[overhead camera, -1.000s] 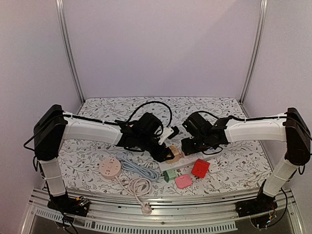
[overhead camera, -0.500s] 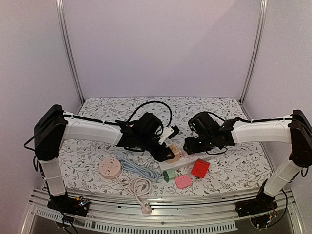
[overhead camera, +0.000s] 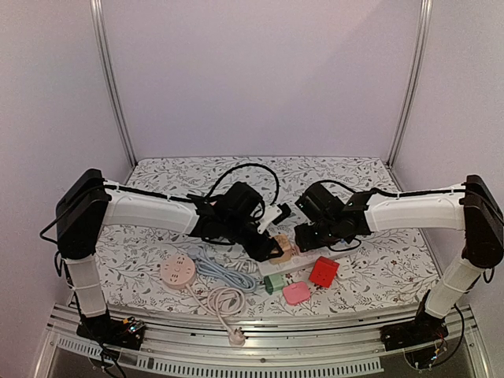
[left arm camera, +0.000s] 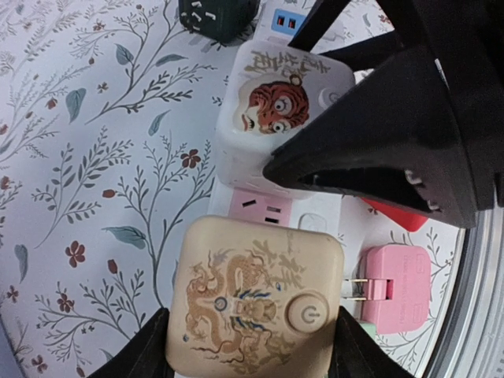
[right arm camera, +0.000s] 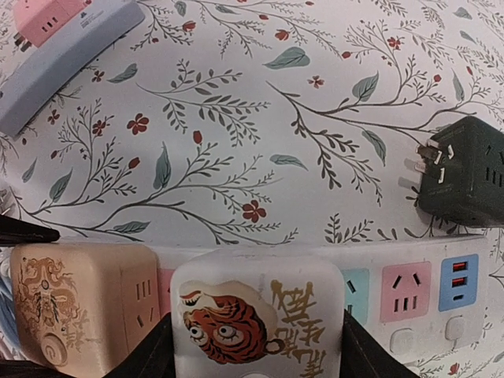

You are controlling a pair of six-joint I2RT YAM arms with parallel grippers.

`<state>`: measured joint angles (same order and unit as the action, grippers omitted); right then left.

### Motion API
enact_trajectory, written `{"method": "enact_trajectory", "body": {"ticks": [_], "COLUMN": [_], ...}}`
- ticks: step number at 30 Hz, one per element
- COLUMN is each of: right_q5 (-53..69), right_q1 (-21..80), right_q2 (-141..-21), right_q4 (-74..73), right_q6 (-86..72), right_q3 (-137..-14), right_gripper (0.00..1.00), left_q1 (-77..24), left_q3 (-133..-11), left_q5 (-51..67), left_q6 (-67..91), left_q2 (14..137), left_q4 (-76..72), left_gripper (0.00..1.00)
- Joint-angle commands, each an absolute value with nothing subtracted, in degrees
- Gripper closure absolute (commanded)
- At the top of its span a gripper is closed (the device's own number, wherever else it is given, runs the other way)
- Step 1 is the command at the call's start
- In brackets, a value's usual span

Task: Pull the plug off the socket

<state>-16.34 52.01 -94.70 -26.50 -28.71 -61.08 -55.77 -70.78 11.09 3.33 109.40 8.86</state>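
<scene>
- The white plug (right arm camera: 256,307) with the tiger print is seated in the power strip (right arm camera: 378,335), its base flush with the strip's face.
- Just beside it on the same strip sits the beige plug (left arm camera: 252,299) with the dragon print, also fully seated.
- The right gripper (right arm camera: 256,346) is clamped on the white plug, one finger against each side.
- The left gripper (left arm camera: 248,350) grips the beige plug the same way, so each arm holds one plug.
- Over the last second the right arm swung slightly outward and came back. The left arm stayed where it was.
- The strip and both plugs lie as they did before, so that wiggle freed nothing. My judgement is that the pull is not yet made.
- The next move likely needs a straight lift on one plug while the other arm pins the strip down.
- A dark green plug (right arm camera: 468,169) lies loose on the flowered cloth (right arm camera: 236,118) behind the strip.
- A pink plug (left arm camera: 394,287) lies at the strip's near side.
</scene>
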Motion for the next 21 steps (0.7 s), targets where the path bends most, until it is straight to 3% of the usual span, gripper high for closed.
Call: {"method": "enact_trajectory", "body": {"ticks": [1, 12, 21], "right_q5": [-21.10, -21.79, -13.99], "right_q1": [54.47, 54.95, 50.23], "right_q2": [-96.11, -95.30, -91.50], "right_q4": [-29.78, -30.67, -26.24], "right_q6": [-29.28, -29.88, -31.93], "right_q3": [-64.01, -64.80, -60.44], "right_gripper": [0.72, 0.73, 0.73], "left_q1": [-57.09, -57.01, -57.09], "left_q3": [-70.93, -70.60, -70.40], "left_q5": [12.74, 12.66, 12.67], "left_q6": [4.63, 4.59, 4.73], "left_q2": [111.17, 110.91, 110.77], "left_q4": [10.34, 10.39, 10.34], "left_gripper": [0.61, 0.62, 0.62]}}
